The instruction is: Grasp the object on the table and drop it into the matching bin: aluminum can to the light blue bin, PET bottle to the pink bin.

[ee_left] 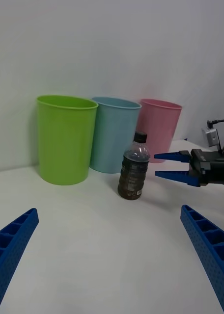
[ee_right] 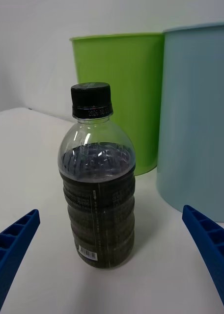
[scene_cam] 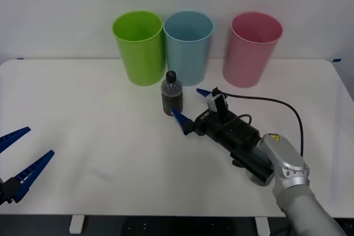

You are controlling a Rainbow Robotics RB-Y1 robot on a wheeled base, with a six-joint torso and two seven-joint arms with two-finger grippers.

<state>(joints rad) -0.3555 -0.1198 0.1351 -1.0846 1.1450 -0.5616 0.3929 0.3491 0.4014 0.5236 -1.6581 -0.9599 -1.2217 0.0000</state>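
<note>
Three bins were lined up along the far edge of the table (scene_cam: 83,136): lime green bin (scene_cam: 139,48) at left, light blue bin (scene_cam: 188,45) in the middle, pink bin (scene_cam: 251,48) at right. PET bottle (scene_cam: 171,94) was stood upright on the table, just near of the gap between green and blue bins, black cap on, dark contents up to the shoulder.

Right gripper (scene_cam: 189,106) was positioned low over the table, just right of and slightly nearer than the bottle, pointed at it. Jaws were spread wide. One blue finger was seen close beside the bottle's base on the near-right side, the other farther right and farther back. Bottle was not yet between the fingers and no contact was seen. In the right wrist view the bottle (ee_right: 97,181) was seen ahead between the two fingertips, offset toward one of them, with clear table on either side.

Left gripper (scene_cam: 19,161) was parked at the near left of the table, well apart from the bottle, fingers also spread open, nothing held.
</note>
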